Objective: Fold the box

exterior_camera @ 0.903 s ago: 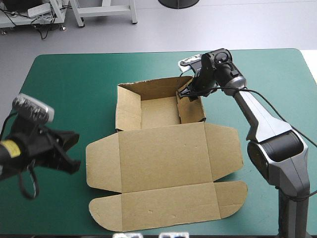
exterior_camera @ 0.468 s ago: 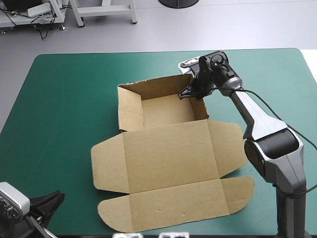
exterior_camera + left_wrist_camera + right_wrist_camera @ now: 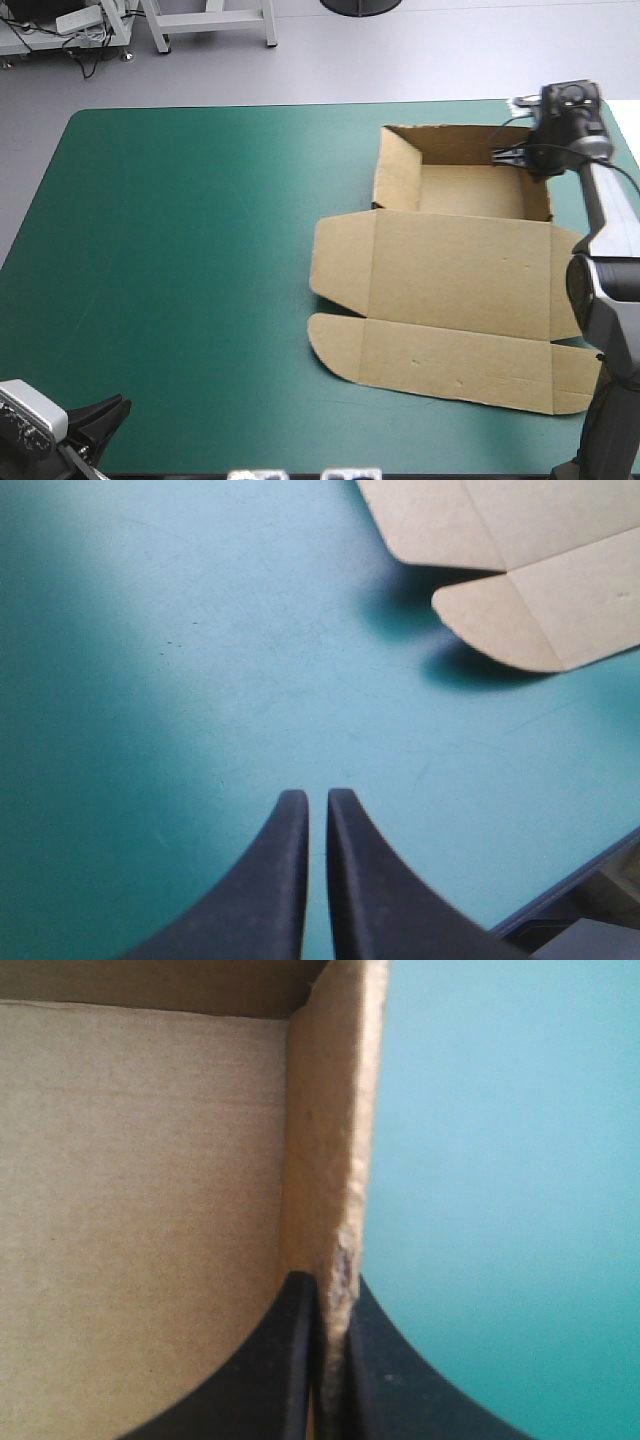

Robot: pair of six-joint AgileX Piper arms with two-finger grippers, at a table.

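My right tool (image 3: 331, 1285), pinched on the box's (image 3: 450, 270) right wall, has dragged the box from mid-tabletop (image 3: 200, 250) to the far right corner. Its walls stand, but the lid still lies open. My left tool (image 3: 317, 800), fingers together and empty, has pulled back to the near left.

no readable text, labels or signs

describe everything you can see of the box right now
The box is brown corrugated board: an open tray with raised walls near the table's far right corner, its lid lying flat toward the near edge with rounded flaps spread. It rests on the teal-green cover. The right gripper is shut on a tray wall near the far right corner, where the edge looks frayed.
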